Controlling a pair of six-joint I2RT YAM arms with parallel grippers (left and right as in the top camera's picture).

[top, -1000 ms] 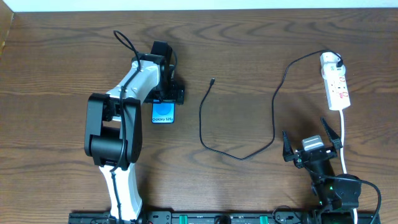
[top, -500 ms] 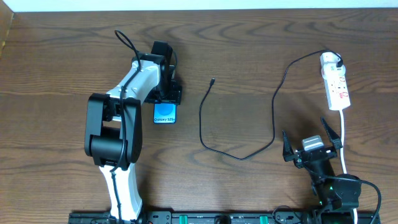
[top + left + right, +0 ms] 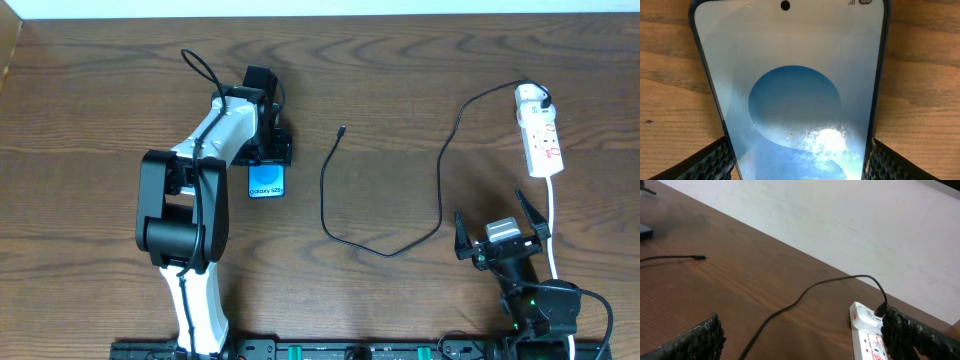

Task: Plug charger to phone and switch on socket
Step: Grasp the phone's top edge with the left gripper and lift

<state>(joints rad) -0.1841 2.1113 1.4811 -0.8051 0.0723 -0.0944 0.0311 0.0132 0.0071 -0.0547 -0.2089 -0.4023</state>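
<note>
Gripping the phone's [image 3: 265, 181] long edges on the counter [image 3: 100, 100], the left claw [image 3: 268, 158] clamps slippery glass; the right claw [image 3: 503, 232] is spread open. The limp charger [image 3: 322, 190] between them needs pinching behind its tip [image 3: 342, 130].

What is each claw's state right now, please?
Left claw: closed on the phone.
Right claw: open, holding nothing.

Lab: wooden table [image 3: 400, 100], robot arms [image 3: 215, 140]
</note>
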